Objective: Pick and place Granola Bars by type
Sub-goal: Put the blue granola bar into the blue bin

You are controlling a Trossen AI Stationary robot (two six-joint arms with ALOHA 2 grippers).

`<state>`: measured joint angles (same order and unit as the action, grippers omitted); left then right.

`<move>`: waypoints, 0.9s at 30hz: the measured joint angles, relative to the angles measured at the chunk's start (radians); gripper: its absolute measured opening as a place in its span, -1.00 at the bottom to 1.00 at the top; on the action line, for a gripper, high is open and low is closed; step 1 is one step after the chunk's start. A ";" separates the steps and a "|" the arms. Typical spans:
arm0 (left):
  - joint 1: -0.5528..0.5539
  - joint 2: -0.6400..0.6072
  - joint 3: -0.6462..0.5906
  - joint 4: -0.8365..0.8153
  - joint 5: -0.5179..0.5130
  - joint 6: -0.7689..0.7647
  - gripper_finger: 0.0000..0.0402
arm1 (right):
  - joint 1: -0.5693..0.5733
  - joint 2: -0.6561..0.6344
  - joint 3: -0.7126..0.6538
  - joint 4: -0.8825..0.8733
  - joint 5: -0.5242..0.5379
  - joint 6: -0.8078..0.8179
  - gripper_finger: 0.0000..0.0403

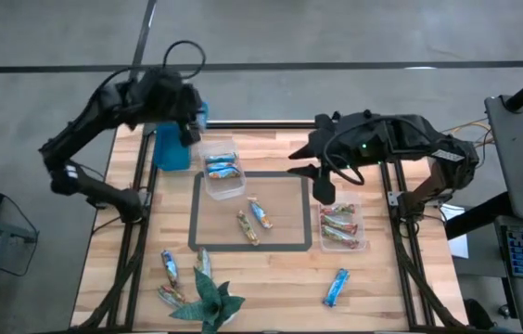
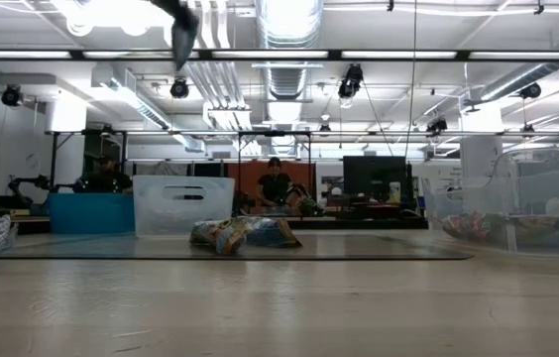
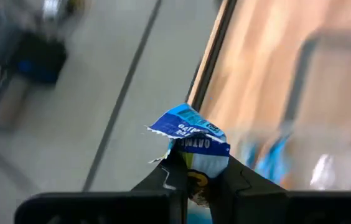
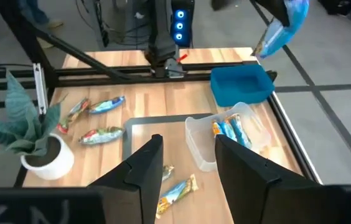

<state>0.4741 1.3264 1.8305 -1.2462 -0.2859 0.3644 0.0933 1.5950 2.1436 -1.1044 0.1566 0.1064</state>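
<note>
My left gripper (image 1: 193, 117) is shut on a bright blue granola bar (image 3: 191, 138), high above the table's far left near a blue bin (image 1: 171, 148). It also shows in the right wrist view (image 4: 280, 28). A clear tub (image 1: 223, 173) holds blue bars. Another clear tub (image 1: 340, 225) holds red and green bars. Two bars (image 1: 253, 221) lie inside a taped rectangle. My right gripper (image 4: 188, 144) is open and empty, above the rectangle's right edge (image 1: 323, 189). My left gripper pinches the blue bar between its two fingers (image 3: 170, 175). The bar's crimped end (image 3: 177, 124) sticks out past the fingertips. The bar is lifted clear of the table and hangs tilted below the gripper (image 4: 274, 38).
Three bars (image 1: 170, 265) lie at the near left beside a green potted plant (image 1: 208, 301). One blue bar (image 1: 336, 288) lies at the near right. People sit in the room beyond the table (image 2: 276, 185).
</note>
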 joint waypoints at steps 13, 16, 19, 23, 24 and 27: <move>0.366 0.153 -0.001 -0.105 -0.099 0.321 -0.93 | 0.043 -0.001 -0.094 0.022 0.001 -0.009 -0.38; 0.397 0.194 -0.003 -0.104 -0.132 0.365 -0.93 | 0.046 -0.001 -0.113 0.029 0.001 -0.012 -0.37; 0.413 0.237 -0.003 -0.105 -0.135 0.373 -0.93 | 0.047 -0.001 -0.124 0.041 0.001 -0.016 -0.36; 0.426 0.300 -0.004 -0.106 -0.139 0.374 -0.94 | 0.047 -0.001 -0.138 0.047 0.001 -0.023 -0.37; 0.430 0.313 -0.004 -0.105 -0.139 0.372 -0.94 | 0.047 -0.001 -0.140 0.047 0.001 -0.023 -0.38; 0.436 0.335 -0.025 -0.097 -0.133 0.372 -0.94 | 0.047 -0.001 -0.146 0.049 0.001 -0.023 -0.40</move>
<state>0.9102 1.6614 1.8051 -1.3434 -0.4191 0.7363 0.1402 1.5944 1.9976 -1.0557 0.1577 0.0834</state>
